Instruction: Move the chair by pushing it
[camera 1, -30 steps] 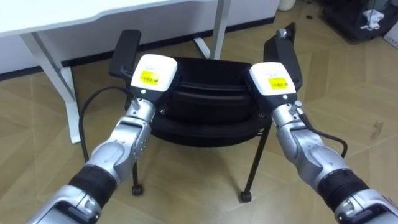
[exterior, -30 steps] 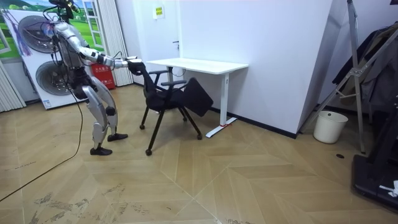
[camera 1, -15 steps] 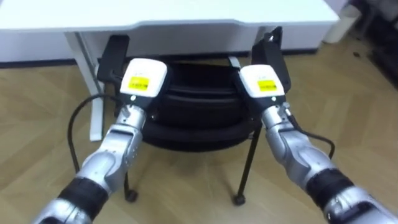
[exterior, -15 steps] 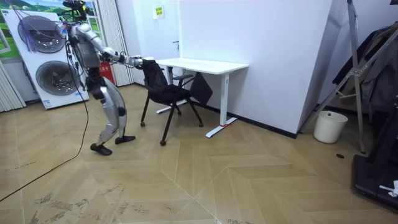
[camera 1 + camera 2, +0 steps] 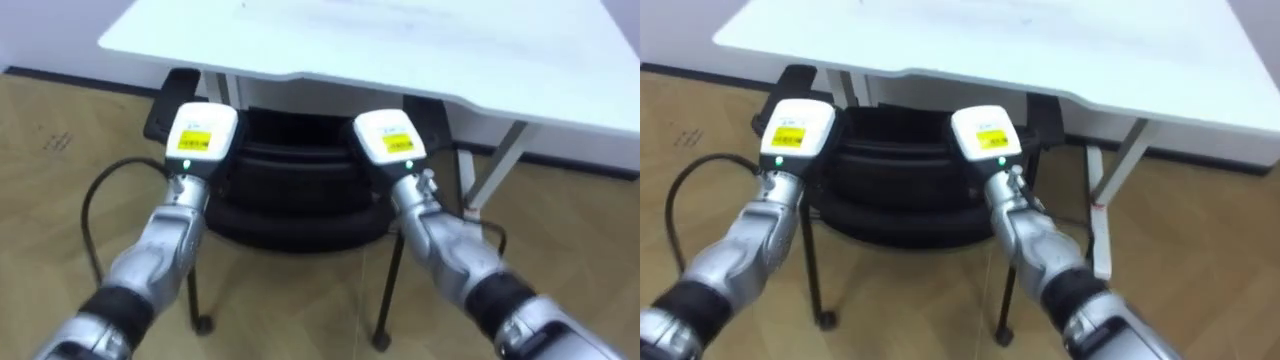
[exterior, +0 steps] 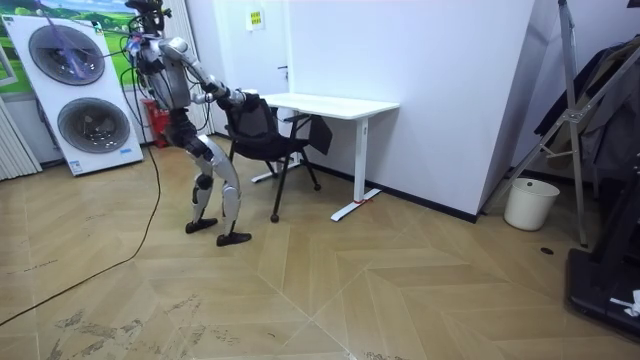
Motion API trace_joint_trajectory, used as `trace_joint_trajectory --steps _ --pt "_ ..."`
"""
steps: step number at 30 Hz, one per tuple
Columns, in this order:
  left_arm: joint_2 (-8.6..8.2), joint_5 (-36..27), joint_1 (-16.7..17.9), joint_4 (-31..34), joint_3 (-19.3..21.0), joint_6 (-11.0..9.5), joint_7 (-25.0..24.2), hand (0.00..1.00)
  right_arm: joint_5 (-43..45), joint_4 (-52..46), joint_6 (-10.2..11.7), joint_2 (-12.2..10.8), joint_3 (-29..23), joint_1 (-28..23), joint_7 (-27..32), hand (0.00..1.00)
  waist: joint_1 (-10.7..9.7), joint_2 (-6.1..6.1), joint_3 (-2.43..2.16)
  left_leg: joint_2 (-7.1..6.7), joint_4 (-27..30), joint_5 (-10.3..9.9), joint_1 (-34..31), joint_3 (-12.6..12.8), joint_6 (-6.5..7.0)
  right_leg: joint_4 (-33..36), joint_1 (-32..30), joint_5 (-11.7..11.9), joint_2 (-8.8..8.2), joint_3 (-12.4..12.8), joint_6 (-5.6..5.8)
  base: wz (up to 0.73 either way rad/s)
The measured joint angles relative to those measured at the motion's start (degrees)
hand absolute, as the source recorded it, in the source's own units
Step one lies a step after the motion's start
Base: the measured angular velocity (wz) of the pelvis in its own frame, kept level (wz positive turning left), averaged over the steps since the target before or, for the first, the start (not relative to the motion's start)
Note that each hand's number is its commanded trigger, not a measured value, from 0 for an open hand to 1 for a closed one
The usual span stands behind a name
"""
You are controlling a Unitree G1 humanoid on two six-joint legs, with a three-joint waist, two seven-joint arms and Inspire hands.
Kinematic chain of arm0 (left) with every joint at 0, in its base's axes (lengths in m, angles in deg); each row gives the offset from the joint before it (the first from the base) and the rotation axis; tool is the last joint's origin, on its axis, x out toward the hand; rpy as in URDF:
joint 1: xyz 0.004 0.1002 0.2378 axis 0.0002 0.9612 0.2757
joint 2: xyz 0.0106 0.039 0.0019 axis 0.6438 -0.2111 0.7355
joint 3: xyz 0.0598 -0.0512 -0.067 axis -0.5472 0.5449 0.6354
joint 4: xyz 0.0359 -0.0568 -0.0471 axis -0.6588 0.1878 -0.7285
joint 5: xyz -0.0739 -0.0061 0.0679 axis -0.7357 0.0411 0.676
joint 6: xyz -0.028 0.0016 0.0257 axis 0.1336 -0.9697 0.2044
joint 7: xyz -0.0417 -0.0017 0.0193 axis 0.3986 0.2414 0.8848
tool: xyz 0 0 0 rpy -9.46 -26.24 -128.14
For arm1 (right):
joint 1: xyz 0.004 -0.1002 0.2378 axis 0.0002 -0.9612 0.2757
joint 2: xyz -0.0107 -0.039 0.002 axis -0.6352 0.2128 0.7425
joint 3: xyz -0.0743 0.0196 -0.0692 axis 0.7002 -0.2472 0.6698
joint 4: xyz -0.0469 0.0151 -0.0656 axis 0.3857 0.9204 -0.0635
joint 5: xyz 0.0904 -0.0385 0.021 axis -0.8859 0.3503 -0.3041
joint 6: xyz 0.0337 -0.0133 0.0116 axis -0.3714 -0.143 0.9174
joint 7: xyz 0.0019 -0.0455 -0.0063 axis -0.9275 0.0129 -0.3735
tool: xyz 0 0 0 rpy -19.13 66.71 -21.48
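Note:
A black chair (image 5: pixel 290 190) stands in front of me, its seat partly under the white desk (image 5: pixel 400 50). My left hand (image 5: pixel 200 135) and right hand (image 5: pixel 385 140) both rest against the top of the chair's backrest, left and right of its middle. The backs of the hands face me and hide the fingers. In the room view I stand roughly upright behind the chair (image 6: pixel 265 135), arms stretched out to it, with the desk (image 6: pixel 320 103) just beyond.
A desk leg (image 5: pixel 495 170) comes down to the right of the chair. Two stacked washing machines (image 6: pixel 80 110) stand behind me at the room view's left. A white bin (image 6: pixel 527 203) and a clothes rack (image 6: pixel 585 120) are far off at the room view's right.
I have walked forward toward the desk with both hands on the backrest. The chair has rolled with me from the open floor to partly under the desk.

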Motion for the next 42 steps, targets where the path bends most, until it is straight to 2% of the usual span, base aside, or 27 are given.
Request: trace_joint_trajectory --steps 4,7,11,12,16,18,19,21,22,24,25,27,28,29,30,31,32,33,34,35,36,37,38,39,40,41,42 --pt "-1.78 0.0 -0.04 0.15 -0.41 1.88 0.13 1.0 0.03 2.55 1.3 0.74 -0.23 1.71 -0.65 1.0 -0.09 -0.02 0.0 0.18 -3.49 1.89 -0.12 0.23 -0.27 -3.96 -0.17 2.61 1.86 1.01 0.17 -0.01" --pt "-2.01 0.0 -0.04 0.19 -0.39 1.94 0.36 1.0 0.24 2.44 1.75 0.97 -0.67 1.7 -0.69 1.0 -0.49 0.3 -0.19 1.04 -4.85 2.91 -0.32 0.52 -0.64 -6.19 -0.21 3.62 4.64 3.68 0.67 0.06" --pt "-1.97 0.0 -0.02 0.25 -0.24 2.06 0.56 1.0 1.59 2.06 2.25 0.85 -1.91 1.66 -1.62 1.0 -1.7 0.45 -0.29 1.49 -6.9 4.82 0.32 0.98 -0.68 -8.19 0.35 4.7 5.74 4.42 0.56 0.07" --pt "-1.95 0.0 -0.04 0.26 -0.2 2.06 0.56 1.0 2.0 1.85 2.3 0.84 -2.22 1.58 -1.9 1.0 -2.12 0.54 -0.28 1.96 -6.98 5.06 0.33 1.43 -0.76 -8.5 0.54 4.73 5.98 4.37 0.54 0.18" --pt "-1.29 0.01 1.04 1.8 -0.01 2.54 0.55 1.0 2.83 -0.65 2.27 0.8 -3.05 0.71 -4.14 1.0 -2.93 0.89 -0.4 6.67 -6.43 5.5 1.14 8.52 -1.85 -8.28 0.67 4.32 7.06 4.68 -0.57 -0.01" --pt "-1.21 0.11 1.38 1.83 -0.09 2.53 0.51 1.0 3.2 -0.75 2.24 0.46 -3.53 0.13 -4.4 1.0 -2.94 1.37 -0.51 8.15 -4.31 5.79 1.51 8.96 -2.63 -8.26 1.56 3.89 8.54 5.06 -1.13 -0.02" --pt "-1.22 0.18 1.43 1.83 -0.6 2.6 0.15 1.0 3.27 -0.53 2.25 0.36 -3.96 -0.33 -4.53 1.0 -2.94 1.63 -0.47 8.94 -1.93 5.42 1.48 8.76 -2.93 -8.12 2.37 3.53 9.86 6.33 -1.51 0.0" --pt "-1.9 0.21 1.62 1.6 -1.59 3.23 -0.52 1.0 3.38 0.18 2.28 0.35 -4.61 -0.91 -5.13 1.0 -3.03 1.61 -0.44 9.44 4.17 6.06 -0.01 8.73 -1.88 -7.15 3.08 2.83 11.42 9.0 -1.64 -0.06" --pt "-2.87 0.26 2.23 1.65 -1.63 3.98 -0.97 1.0 3.94 0.28 2.44 0.36 -5.45 -1.47 -6.01 1.0 -3.02 1.77 -0.53 9.38 7.89 7.03 -0.95 8.54 -0.48 -6.43 3.38 2.51 12.3 11.44 -1.59 -0.19" --pt "-4.61 1.36 3.33 1.87 -1.64 4.9 -1.72 1.0 5.28 0.18 3.5 0.53 -7.83 -3.42 -6.22 1.0 -3.27 2.41 -0.74 9.27 11.18 7.57 -1.25 7.1 0.18 -6.49 4.58 2.47 15.04 16.65 -1.56 -0.16" --pt "-4.77 1.56 3.39 1.81 -1.64 4.88 -1.85 1.0 5.28 0.18 3.57 0.56 -8.06 -3.64 -6.3 1.0 -3.28 2.4 -0.75 9.2 11.08 7.57 -1.0 7.09 0.18 -6.59 4.73 2.47 16.18 18.11 -1.55 -0.1" --pt "-4.88 1.84 3.66 1.7 -1.6 4.87 -2.38 1.0 6.27 -0.01 3.77 0.36 -8.59 -4.31 -6.43 1.0 -4.89 2.64 -0.97 8.97 6.78 7.58 0.71 7.33 0.19 -9.67 5.86 2.63 20.43 24.69 -1.29 0.03" --pt "-4.94 1.96 3.88 1.66 -1.6 4.85 -2.41 1.0 6.73 -0.07 3.82 0.24 -8.84 -4.66 -6.33 1.0 -5.52 2.82 -1.11 8.99 5.03 7.63 1.44 7.41 0.28 -11.17 6.59 2.88 21.3 26.19 -0.89 0.2" --pt "-5.32 2.23 4.7 1.44 -1.62 4.81 -2.46 1.0 7.63 0.02 3.9 -0.04 -9.21 -5.59 -6.1 1.0 -6.78 3.47 -1.53 9.38 0.95 7.9 3.18 8.58 0.7 -14.69 8.57 3.43 22.86 28.45 -0.03 0.15" --pt "-5.71 2.42 5.13 1.26 -1.66 4.86 -2.52 1.0 8.03 -0.09 4.02 0.02 -9.4 -6.26 -5.96 1.0 -6.57 4.09 -2.14 10.45 -1.49 7.96 4.27 11.38 0.8 -14.05 9.17 3.3 22.94 27.88 0.25 -0.1" --pt "-6.02 2.52 4.92 0.59 -1.74 4.42 -3.23 1.0 8.04 -0.18 4.32 0.41 -9.66 -7.05 -5.44 1.0 -4.63 3.0 -1.64 10.12 -3.37 7.71 7.29 18.13 0.63 -4.88 8.5 0.44 18.41 17.76 -2.34 -0.31" --pt "-6.03 2.42 4.53 0.23 -2.16 3.99 -4.67 1.0 7.36 0.06 4.6 0.58 -9.67 -7.96 -5.02 1.0 -4.56 -0.61 -1.53 7.25 2.49 7.77 6.39 19.72 0.8 0.89 9.26 -4.74 11.1 10.97 -3.86 -0.48" --pt "-6.32 2.39 4.7 0.73 -1.44 4.05 -5.11 1.0 7.27 0.15 5.08 0.9 -9.58 -7.48 -5.06 1.0 -4.42 -1.68 -1.22 6.45 8.59 7.66 3.84 18.56 1.2 2.74 8.87 -8.21 10.61 12.25 -4.77 -0.3" --pt "-7.63 2.28 4.9 0.89 -0.57 4.12 -6.5 1.0 7.25 -0.4 4.98 1.76 -9.48 -7.59 -4.41 1.0 -5.41 0.62 -0.99 4.83 12.58 5.09 -1.15 13.87 3.4 3.96 8.43 -9.39 13.89 16.75 -5.43 -0.05" --pt "-8.72 2.09 4.89 1.03 -0.52 3.77 -7.46 1.0 7.18 -2.32 4.94 3.6 -9.34 -8.54 -4.5 1.0 -6.11 1.13 -1.46 1.11 7.19 4.28 -4.13 12.27 4.06 2.28 7.67 -9.37 16.69 21.68 -5.42 -0.03" --pt "-9.84 2.46 5.08 1.02 -0.43 3.7 -7.49 1.0 7.4 -3.62 5.02 4.99 -9.33 -9.51 -4.32 1.0 -5.31 1.08 -1.54 -2.59 -1.39 5.65 -5.6 12.74 4.36 -1.59 7.95 -8.23 18.43 26.92 -3.46 -0.17" --pt "-10.28 2.74 5.4 1.03 -0.4 3.7 -7.41 1.0 7.83 -3.85 5.05 5.31 -9.37 -9.99 -4.01 1.0 -4.65 1.35 -1.72 -3.72 -6.27 7.46 -5.58 12.82 5.01 -5.21 8.92 -6.87 19.73 30.15 -1.37 -0.65" --pt "-11.12 3.01 5.9 0.93 -0.47 3.61 -7.23 1.0 8.89 -3.98 5.63 5.75 -9.33 -10.53 -3.04 1.0 -2.45 3.7 -3.12 -4.17 -15.45 11.84 -5.27 11.92 4.92 -10.88 10.9 -4.39 20.0 30.23 0.18 -0.99" --pt "-10.6 3.0 5.99 1.87 -0.7 3.04 -6.24 1.0 8.82 -4.29 6.64 7.14 -9.36 -10.62 -1.67 1.0 -0.96 2.28 -2.45 -5.02 -20.5 14.8 -4.03 10.53 4.17 -6.99 10.48 -4.08 12.23 17.1 0.59 -0.94" --pt "-9.64 3.01 6.37 3.55 -0.71 2.99 -5.81 1.0 8.66 -4.43 6.93 7.12 -9.38 -10.27 -1.24 1.0 -0.92 1.78 -2.71 -5.55 -20.81 15.58 -4.12 10.21 3.7 -5.6 10.88 -4.68 8.77 15.89 0.15 -0.26" --pt "-9.12 3.39 5.73 4.52 0.07 2.7 -6.09 1.0 8.5 -4.81 6.96 7.05 -9.75 -9.47 -0.16 1.0 -3.49 2.32 -2.15 -4.56 -19.9 19.12 -5.37 9.11 3.84 -2.91 10.2 -8.36 10.87 17.16 -0.89 0.32" --pt "-9.12 3.62 4.83 4.5 0.17 2.69 -7.44 1.0 8.33 -4.69 6.5 6.65 -10.56 -9.3 -0.32 1.0 -4.16 2.05 -2.32 -4.69 -19.42 19.69 -5.17 9.48 4.21 -2.41 9.55 -9.45 11.48 19.01 -1.12 0.34"
